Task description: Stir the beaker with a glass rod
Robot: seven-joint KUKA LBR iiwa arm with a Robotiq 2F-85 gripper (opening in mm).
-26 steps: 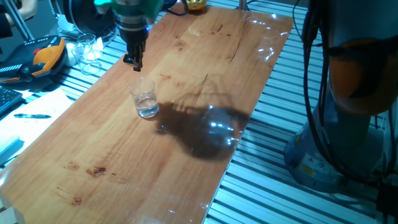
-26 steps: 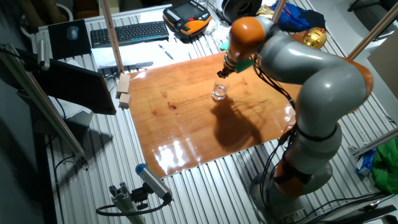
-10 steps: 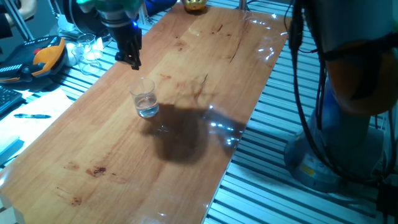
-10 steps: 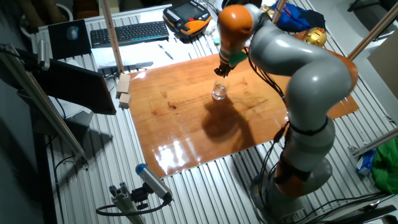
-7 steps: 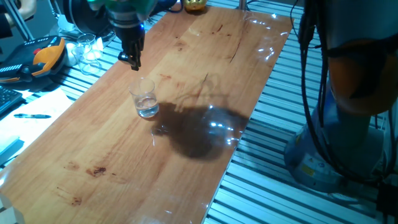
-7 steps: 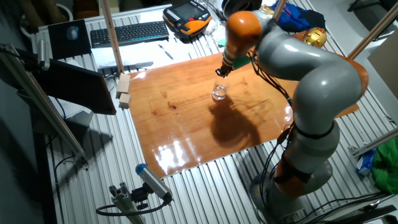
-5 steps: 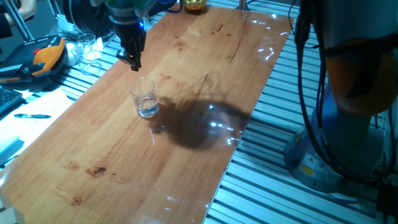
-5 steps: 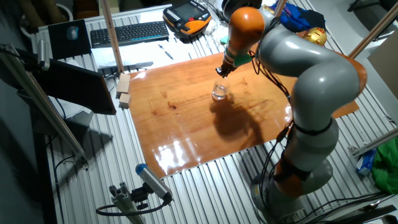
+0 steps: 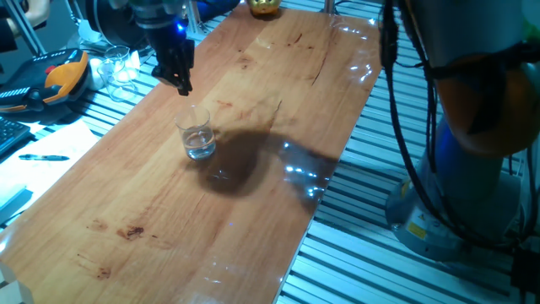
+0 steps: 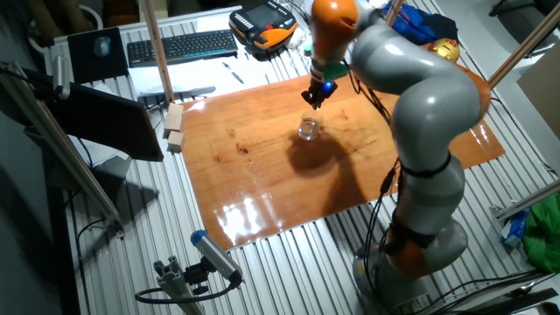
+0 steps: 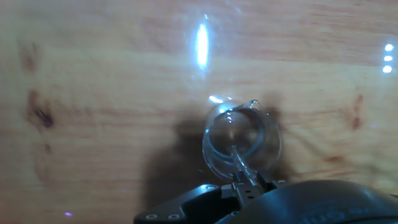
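**Thin glass rod held over small beaker**

Small clear glass beaker (image 9: pixel 197 140) upright on the glossy orange-brown wooden tabletop (image 9: pixel 278 76), a little clear liquid in the bottom, near the middle of the board's width. Same beaker in the other fixed view (image 10: pixel 309 130), just below the arm's tip. Black two-finger gripper (image 9: pixel 180 79) hanging above and slightly behind the beaker, clear of its rim, blue light glowing on the wrist above it. Fingers pinched narrow, closed on the very thin clear glass rod (image 11: pixel 240 165); in the hand view, rod running from the finger tips forward into the beaker's round mouth (image 11: pixel 241 140), pour lip at the far rim. Rod too faint to make out in either fixed view; depth of its tip in the liquid not discernible. Dark shadow of the arm lying on the wood right beside the beaker. Grey-and-orange robot arm (image 10: pixel 411 79) arching over the table's edge. Black keyboard (image 10: pixel 179 45) and orange-and-black handheld pendant (image 10: pixel 265 22) on the slatted metal bench beyond the board.
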